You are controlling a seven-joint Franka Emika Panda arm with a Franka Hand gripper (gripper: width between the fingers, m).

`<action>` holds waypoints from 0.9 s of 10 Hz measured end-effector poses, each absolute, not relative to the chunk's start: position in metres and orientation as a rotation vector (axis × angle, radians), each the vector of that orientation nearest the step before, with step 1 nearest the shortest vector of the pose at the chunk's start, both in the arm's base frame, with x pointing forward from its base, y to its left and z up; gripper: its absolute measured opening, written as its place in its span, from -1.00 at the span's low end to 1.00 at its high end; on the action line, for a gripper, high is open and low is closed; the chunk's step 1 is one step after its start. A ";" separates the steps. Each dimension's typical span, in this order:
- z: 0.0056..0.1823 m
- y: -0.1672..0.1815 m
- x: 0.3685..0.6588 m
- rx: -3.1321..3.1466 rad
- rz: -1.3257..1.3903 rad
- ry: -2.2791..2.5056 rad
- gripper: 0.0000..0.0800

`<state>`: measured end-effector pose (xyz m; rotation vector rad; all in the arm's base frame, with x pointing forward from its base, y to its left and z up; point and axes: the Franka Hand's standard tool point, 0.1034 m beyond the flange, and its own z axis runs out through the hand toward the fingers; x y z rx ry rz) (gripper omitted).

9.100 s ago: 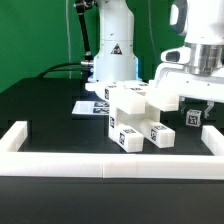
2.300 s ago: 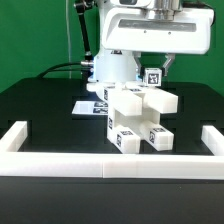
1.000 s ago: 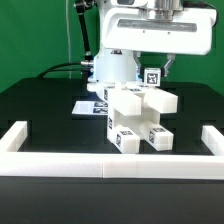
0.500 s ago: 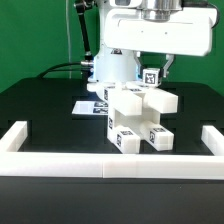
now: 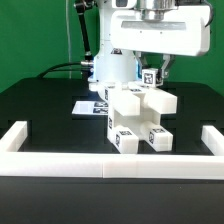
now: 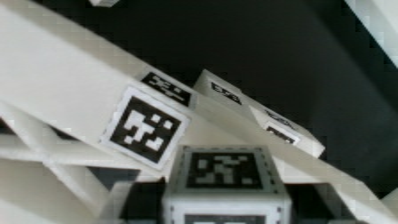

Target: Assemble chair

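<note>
Gripper [image 5: 152,70] clamps a small tagged cube [image 6: 222,172] above the chair [image 5: 135,116]; wrist view alone shows panel-top tags.

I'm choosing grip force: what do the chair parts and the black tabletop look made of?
Chair parts: probably hard plastic, matte white; chunky blocks with crisp edges and no grain. The raised piece looks alike. Their tags look like printed stickers. Tabletop: matte black, hardly any glare; mat or coated board, cannot tell.
</note>
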<state>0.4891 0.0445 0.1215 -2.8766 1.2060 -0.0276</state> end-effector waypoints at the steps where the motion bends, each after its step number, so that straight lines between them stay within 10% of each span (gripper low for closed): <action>1: 0.121 0.045 0.489 -2.852 -0.027 1.262 -0.28; 4: 0.121 0.045 0.489 -2.836 -0.026 1.295 -0.22; 5: 0.121 0.045 0.489 -2.838 -0.025 1.291 0.24; 9: 0.121 0.046 0.488 -2.937 -0.031 1.029 0.60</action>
